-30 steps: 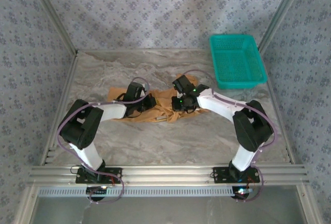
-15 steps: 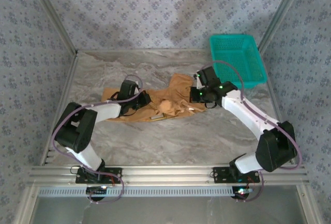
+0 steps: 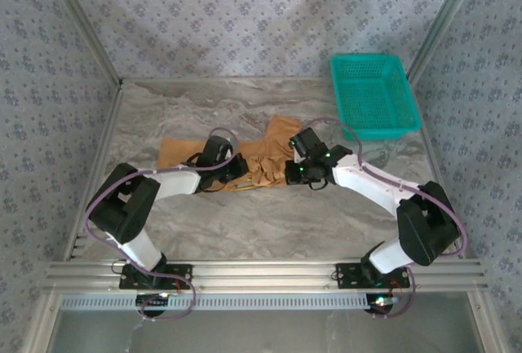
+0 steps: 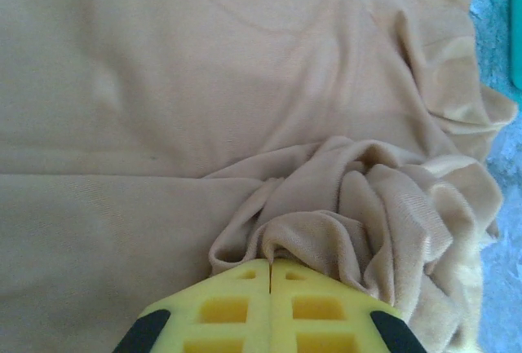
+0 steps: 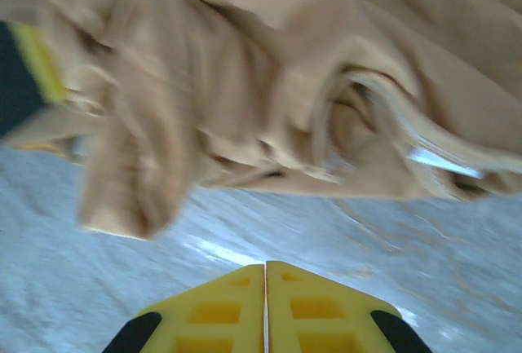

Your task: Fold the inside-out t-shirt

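The tan inside-out t-shirt (image 3: 271,146) lies rumpled across the middle of the marble worktop (image 3: 269,222). The left claw (image 4: 269,262) is pinched on a gathered fold of it. The right claw (image 5: 265,266) is closed on nothing, over bare worktop beside the shirt's near edge. A teal basket (image 3: 371,60) sits in the far right corner.

- T-shirt (image 3: 277,137): plain tan to orange-brown, no print.
- Basket (image 3: 367,57), upper right of the overhead view: teal mesh.
- Table (image 3: 269,222): grey-beige marbling with paler veins.
- Walls (image 3: 245,19): grey-blue, small repeating floral motif.
- Left arm (image 3: 175,182), right arm (image 3: 367,178): white links, black joints.
- Left gripper (image 4: 270,267), right gripper (image 5: 265,270): yellow fingers, black corners.
- Frame rails (image 3: 261,273): silver.
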`<action>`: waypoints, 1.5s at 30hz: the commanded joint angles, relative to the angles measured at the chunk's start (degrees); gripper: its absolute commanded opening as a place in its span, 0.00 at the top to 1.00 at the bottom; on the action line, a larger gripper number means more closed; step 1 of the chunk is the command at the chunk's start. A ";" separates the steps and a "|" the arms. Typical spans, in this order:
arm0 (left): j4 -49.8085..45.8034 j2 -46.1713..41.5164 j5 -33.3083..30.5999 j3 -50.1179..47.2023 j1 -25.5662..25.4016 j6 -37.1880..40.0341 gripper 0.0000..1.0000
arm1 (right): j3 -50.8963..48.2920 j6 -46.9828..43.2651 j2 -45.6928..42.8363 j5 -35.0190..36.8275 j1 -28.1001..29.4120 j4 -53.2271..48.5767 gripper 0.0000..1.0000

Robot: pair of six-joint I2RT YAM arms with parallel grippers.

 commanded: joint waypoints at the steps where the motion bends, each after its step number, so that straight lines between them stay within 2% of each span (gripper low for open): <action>1: -0.73 -2.61 -1.65 -1.07 0.15 0.16 1.00 | 5.15 4.83 3.07 0.63 1.98 5.18 0.92; 7: -2.01 -6.03 -2.93 -3.55 0.24 0.46 1.00 | 13.97 5.71 16.95 -1.73 4.91 7.62 1.00; 12: -2.99 -10.34 -3.89 -7.10 1.60 0.64 1.00 | 9.51 11.98 20.22 1.57 6.11 7.55 1.00; 18: -4.70 -12.89 -4.67 -8.45 2.47 1.55 1.00 | 6.16 12.50 19.68 2.40 6.80 10.71 0.59; 20: -4.71 -12.84 -4.43 -8.46 2.54 1.68 1.00 | 6.81 12.30 19.84 1.91 7.08 11.12 0.54; 22: -4.53 -12.52 -4.28 -8.47 2.54 1.48 1.00 | 7.69 12.30 19.97 1.89 7.43 11.18 0.52; 23: -4.30 -12.33 -4.22 -8.54 2.55 1.31 1.00 | 7.99 12.30 20.10 1.65 7.53 11.28 0.53; 24: -3.91 -12.13 -4.13 -8.69 2.50 1.18 1.00 | 8.42 12.36 20.30 1.11 7.63 11.42 0.59; 27: -3.39 -11.44 -3.96 -8.90 2.57 0.90 1.00 | 10.12 12.63 20.26 0.08 7.63 9.58 0.93; 28: -3.46 -11.36 -4.08 -8.98 2.55 0.91 1.00 | 10.14 12.56 19.79 -0.12 7.68 8.64 1.00; 33: -3.46 -10.99 -4.39 -8.70 2.54 1.04 1.00 | 12.90 11.71 15.02 -0.44 7.47 4.21 1.00; 40: -4.66 -10.74 -4.39 -6.73 2.84 1.86 1.00 | 11.94 10.55 6.73 -3.51 6.59 0.28 1.00; 45: -4.44 -10.06 -4.11 -5.94 2.91 1.83 1.00 | 11.93 10.69 6.40 -14.29 4.57 -2.20 1.00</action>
